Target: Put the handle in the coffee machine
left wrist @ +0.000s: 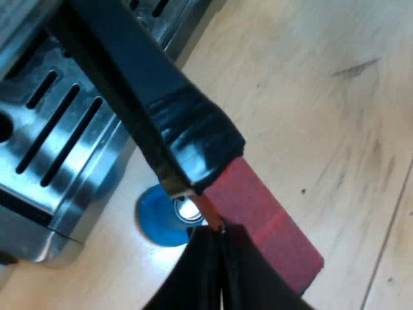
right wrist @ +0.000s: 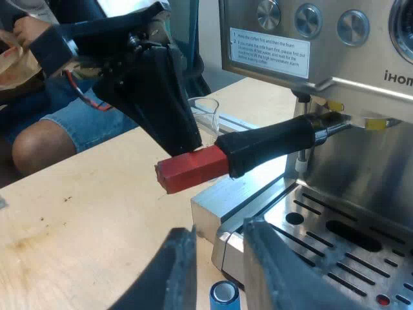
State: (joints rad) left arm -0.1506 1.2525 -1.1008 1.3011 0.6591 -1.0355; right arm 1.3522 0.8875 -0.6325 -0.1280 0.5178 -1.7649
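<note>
Pale wooden tabletop (right wrist: 77, 219) runs under everything, with a seated person's knee (right wrist: 39, 145) at its far edge. Left gripper (left wrist: 216, 205) is clamped on the red end (left wrist: 271, 226) of the portafilter (right wrist: 271, 145), whose metal head sits up under the espresso machine (right wrist: 361, 64), above the slotted drip tray (right wrist: 335, 236). A measuring glass (right wrist: 203, 110) stands beyond the handle. Right gripper (right wrist: 219, 231) hangs partly open, holding nothing, over a blue tamper (right wrist: 224, 296) near the tray's corner.

— What does the left gripper (left wrist: 216, 205) look like?
— Black, flat fingers (left wrist: 187, 135).
— And the right gripper (right wrist: 219, 258)?
— Two dark, straight, matte fingers (right wrist: 169, 274).
</note>
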